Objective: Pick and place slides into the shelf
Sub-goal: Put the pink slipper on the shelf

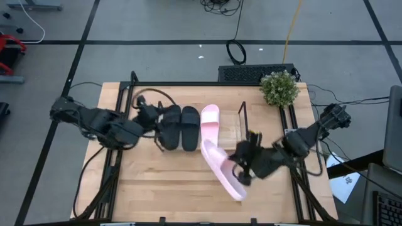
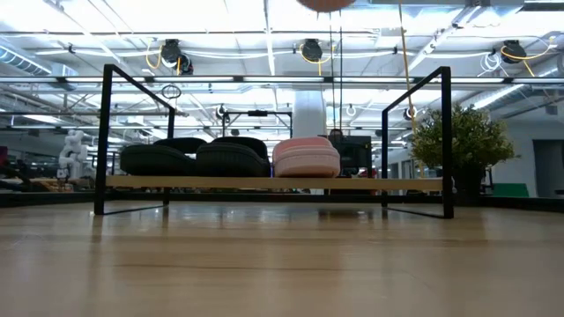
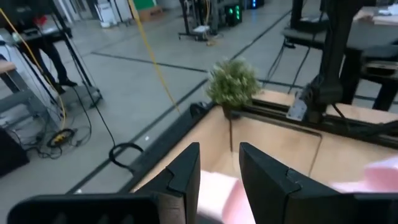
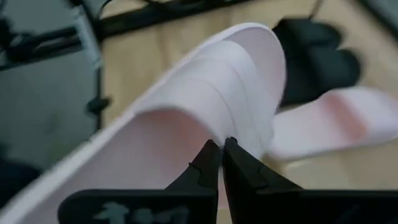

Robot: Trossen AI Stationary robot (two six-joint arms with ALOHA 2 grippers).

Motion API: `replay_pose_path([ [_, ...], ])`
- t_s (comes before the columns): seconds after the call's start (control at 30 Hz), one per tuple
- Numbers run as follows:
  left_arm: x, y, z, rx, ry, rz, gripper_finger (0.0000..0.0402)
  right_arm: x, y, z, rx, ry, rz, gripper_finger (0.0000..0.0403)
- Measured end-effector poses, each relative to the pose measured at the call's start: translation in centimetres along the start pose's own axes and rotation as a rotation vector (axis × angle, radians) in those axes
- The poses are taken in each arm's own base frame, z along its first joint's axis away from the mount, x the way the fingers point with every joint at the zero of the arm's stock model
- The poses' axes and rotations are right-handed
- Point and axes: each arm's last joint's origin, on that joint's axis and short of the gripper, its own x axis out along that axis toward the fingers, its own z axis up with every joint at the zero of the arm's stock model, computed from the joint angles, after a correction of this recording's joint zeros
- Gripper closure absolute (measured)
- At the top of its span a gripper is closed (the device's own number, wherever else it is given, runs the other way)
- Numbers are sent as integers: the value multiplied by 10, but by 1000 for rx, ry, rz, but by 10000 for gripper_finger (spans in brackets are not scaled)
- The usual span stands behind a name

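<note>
The shelf [image 1: 242,114] stands at the table's far middle, a thin black wire frame over a pale base [image 2: 264,183]. Two black slides [image 1: 179,127] and one pink slide [image 1: 209,121] lie on that base side by side, toes toward the far edge. My right gripper [image 1: 239,166] is shut on the second pink slide [image 1: 225,172], in front of the shelf's right part. My left gripper [image 1: 149,118] hovers open over the black slides at the shelf's left end, and its fingers [image 3: 186,177] touch nothing. My right gripper [image 4: 222,149] pinches the pink slide's wide strap [image 4: 208,115] at its edge between the two fingertips. It comes in from the table's right side. The slide is lifted clear of the table and lies slanted, its long axis running from the shelf toward the near right.
A small potted plant [image 1: 279,88] stands at the table's far right corner, just right of the shelf [image 3: 233,81]. The large black table frame's bars run along both sides [image 1: 116,157]. Bare wood lies in front of the shelf toward the near edge [image 1: 169,182].
</note>
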Motion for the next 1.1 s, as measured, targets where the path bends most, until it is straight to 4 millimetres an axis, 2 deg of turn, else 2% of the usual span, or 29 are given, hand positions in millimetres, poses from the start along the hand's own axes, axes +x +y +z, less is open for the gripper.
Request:
replay_pose_path([
  [0.23, -24, 31, 13, 9, -57, -5, 289, 17, -42, 36, 31, -80, -150, 403],
  [0.4, -34, 44, 17, 25, -77, -8, 289, 31, -70, 51, 48, -96, -252, 403],
  [0.67, -37, 51, 18, 104, -88, 43, 289, 52, -104, 57, 51, -8, -393, 403],
  [0.83, -36, 52, 18, 130, -87, 59, 289, 49, -120, 54, 64, 40, -496, 403],
  [1.1, -36, 52, 18, 132, -88, 68, 289, 39, -131, 51, 99, 135, -562, 403],
])
